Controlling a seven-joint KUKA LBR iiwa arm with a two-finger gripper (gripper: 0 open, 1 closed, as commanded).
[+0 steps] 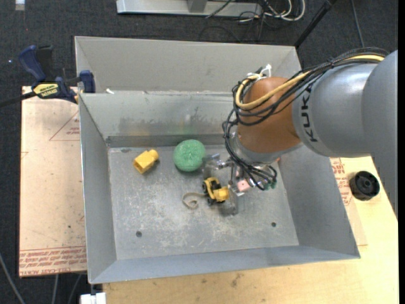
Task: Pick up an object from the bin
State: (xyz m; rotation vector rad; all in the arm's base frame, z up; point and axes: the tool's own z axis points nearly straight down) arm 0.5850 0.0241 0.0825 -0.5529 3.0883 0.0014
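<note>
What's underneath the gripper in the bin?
A small yellow and black toy lies under the gripper, near the middle of the bin. The bin floor in view farther right is empty.

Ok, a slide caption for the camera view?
Arm low over a small yellow-and-black toy in the grey bin, green ball and yellow block to its left.

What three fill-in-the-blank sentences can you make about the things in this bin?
1. The ball near the bin's back wall is coloured ____.
2. The block to the ball's left in the camera view is coloured ____.
3. Of the ball, the block and the small yellow-and-black toy, the gripper is nearest the ____.

Missing words: green; yellow; toy.
</note>
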